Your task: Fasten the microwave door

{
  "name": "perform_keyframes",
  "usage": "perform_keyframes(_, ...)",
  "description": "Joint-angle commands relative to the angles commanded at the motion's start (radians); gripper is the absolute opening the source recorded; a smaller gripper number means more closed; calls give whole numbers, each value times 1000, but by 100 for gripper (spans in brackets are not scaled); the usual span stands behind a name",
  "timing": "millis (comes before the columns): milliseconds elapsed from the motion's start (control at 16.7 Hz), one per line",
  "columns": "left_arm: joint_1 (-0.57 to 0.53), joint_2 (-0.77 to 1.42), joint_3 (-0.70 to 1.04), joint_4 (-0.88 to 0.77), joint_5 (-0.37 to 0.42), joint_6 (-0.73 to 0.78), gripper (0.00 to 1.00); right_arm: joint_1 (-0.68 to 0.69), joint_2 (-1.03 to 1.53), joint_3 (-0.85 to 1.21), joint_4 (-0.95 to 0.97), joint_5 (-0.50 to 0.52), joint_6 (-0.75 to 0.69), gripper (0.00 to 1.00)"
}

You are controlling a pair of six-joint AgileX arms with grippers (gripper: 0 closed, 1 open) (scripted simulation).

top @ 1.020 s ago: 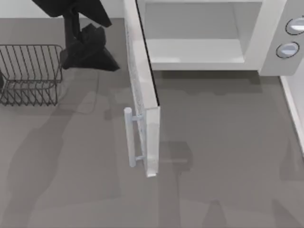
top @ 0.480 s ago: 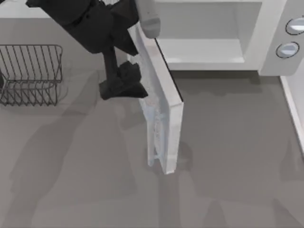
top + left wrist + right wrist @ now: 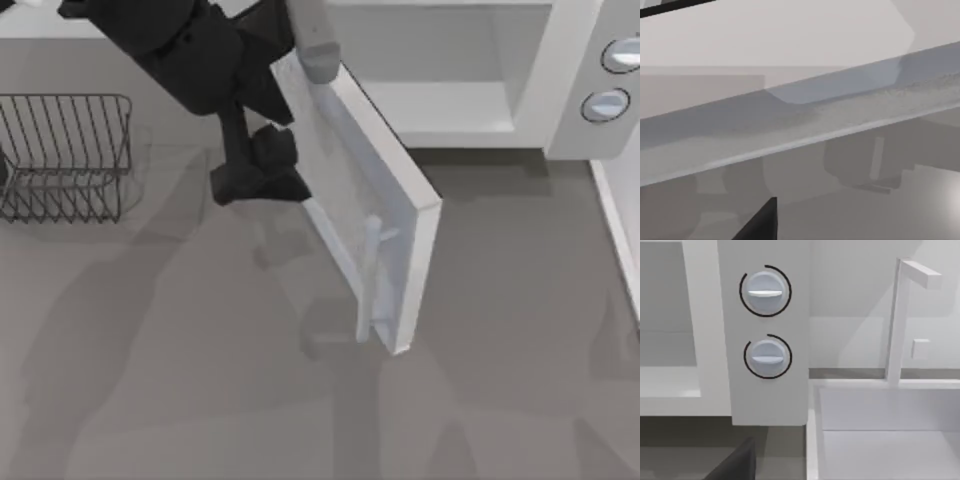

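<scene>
The microwave door (image 3: 350, 170) is a white slab with a speckled pane, hinged at the cavity's left side and standing about half open, its free end slanting toward the front right. Its pale bar handle (image 3: 368, 280) sits near that free end. My left gripper (image 3: 262, 180) is on the door's outer face, between hinge and handle, touching or nearly touching the pane. The left wrist view has the door (image 3: 790, 125) running close across it, with one dark fingertip (image 3: 760, 225) below. The white microwave body (image 3: 560, 80) stands at the back. My right arm is parked; one dark fingertip (image 3: 735, 462) faces the microwave's two knobs (image 3: 765, 291).
A wire basket (image 3: 60, 155) stands at the left of the table, beside my left arm. A white sink (image 3: 880, 440) with a tall faucet (image 3: 895, 320) adjoins the microwave on the right; the sink's rim (image 3: 622, 220) runs along the table's right side. Grey tabletop lies open in front.
My left arm came in from the back left to the door's outer face. The door swung from pointing straight out to about half shut, its free end moving right.
</scene>
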Motion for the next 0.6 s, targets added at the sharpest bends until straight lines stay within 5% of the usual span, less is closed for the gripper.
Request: perform_keyframes(600,0,0,0,0,0,0,0,0,0,0,0,0,0,100)
